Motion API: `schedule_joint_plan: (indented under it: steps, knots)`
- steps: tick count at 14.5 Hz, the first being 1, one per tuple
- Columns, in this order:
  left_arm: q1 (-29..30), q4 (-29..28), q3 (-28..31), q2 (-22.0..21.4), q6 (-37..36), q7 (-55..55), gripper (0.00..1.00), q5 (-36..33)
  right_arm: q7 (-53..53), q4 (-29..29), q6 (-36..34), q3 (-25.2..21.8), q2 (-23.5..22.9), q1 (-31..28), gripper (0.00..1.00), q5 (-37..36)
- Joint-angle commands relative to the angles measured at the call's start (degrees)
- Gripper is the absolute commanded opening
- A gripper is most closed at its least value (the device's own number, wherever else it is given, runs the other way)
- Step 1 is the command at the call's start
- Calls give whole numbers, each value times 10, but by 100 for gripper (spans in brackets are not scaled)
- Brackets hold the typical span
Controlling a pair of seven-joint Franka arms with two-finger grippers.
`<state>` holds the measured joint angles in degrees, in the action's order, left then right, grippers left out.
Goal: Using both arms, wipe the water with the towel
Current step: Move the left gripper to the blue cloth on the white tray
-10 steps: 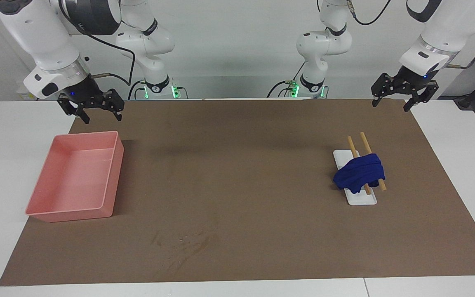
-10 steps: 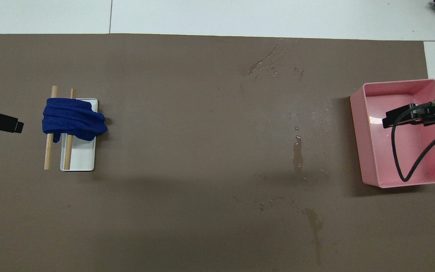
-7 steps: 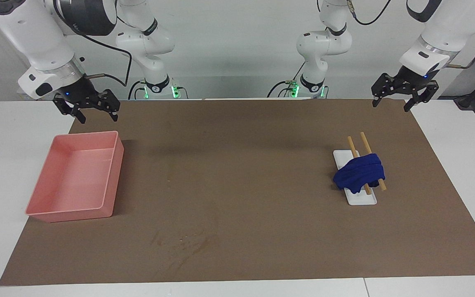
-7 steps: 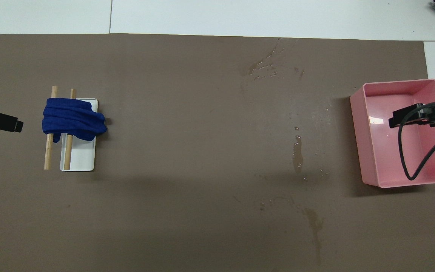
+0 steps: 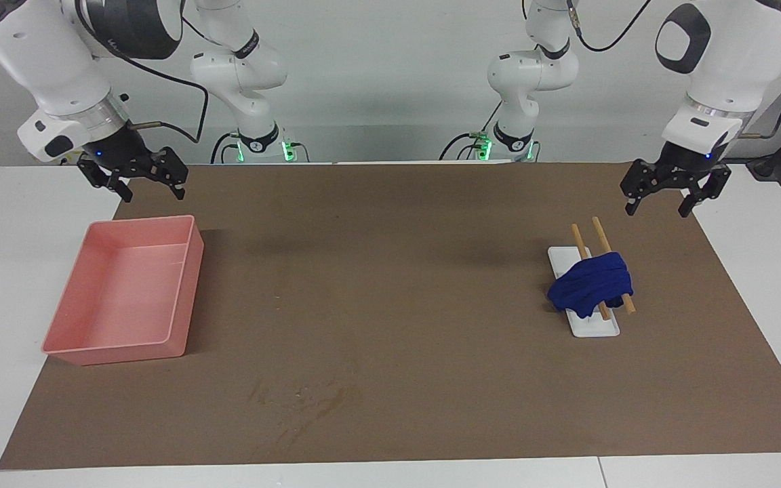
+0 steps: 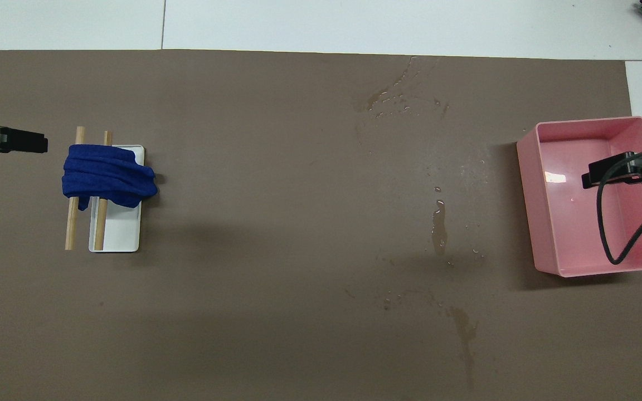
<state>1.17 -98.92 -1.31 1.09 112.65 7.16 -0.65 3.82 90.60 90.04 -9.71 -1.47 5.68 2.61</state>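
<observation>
The blue towel point(image 5: 590, 286) point(image 6: 106, 177) lies bunched over two wooden sticks point(image 5: 599, 234) point(image 6: 70, 228) that rest across a small white tray point(image 5: 597, 327) point(image 6: 120, 231), toward the left arm's end of the mat. The water point(image 5: 302, 398) point(image 6: 396, 100) is a streaky darker patch with pale glints near the mat's edge farthest from the robots. My left gripper point(image 5: 656, 210) point(image 6: 20, 140) hangs open over the mat beside the sticks, holding nothing. My right gripper point(image 5: 152, 195) point(image 6: 605, 172) hangs open and empty over the pink tray.
A deep pink tray point(image 5: 187, 291) point(image 6: 527, 189) stands at the right arm's end of the brown mat point(image 5: 390, 271). More drops and a long streak point(image 6: 439, 223) lie nearer to the robots than the main patch. Two slimmer white arms point(image 5: 248, 81) stand at the table's robot end.
My left gripper has come down and moved toward the sticks and towel. My right gripper has barely moved. Towel, trays and water are unmoved.
</observation>
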Motion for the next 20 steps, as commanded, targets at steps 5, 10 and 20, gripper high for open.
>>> schedule_joint_plan:
  steps: [5, 10, 20]
  knots:
    - [14, -154, 2, 30, 215, -28, 100, -14, -3, 20, 11, 1, 15, -1, 100, -5]
    - [5, -188, 1, 29, 245, -86, 100, -66, -2, 22, 12, 1, 16, 0, 100, -5]
    - [-3, -200, 2, 29, 250, -92, 55, -94, -4, 36, 15, 1, 23, 0, 100, -5]
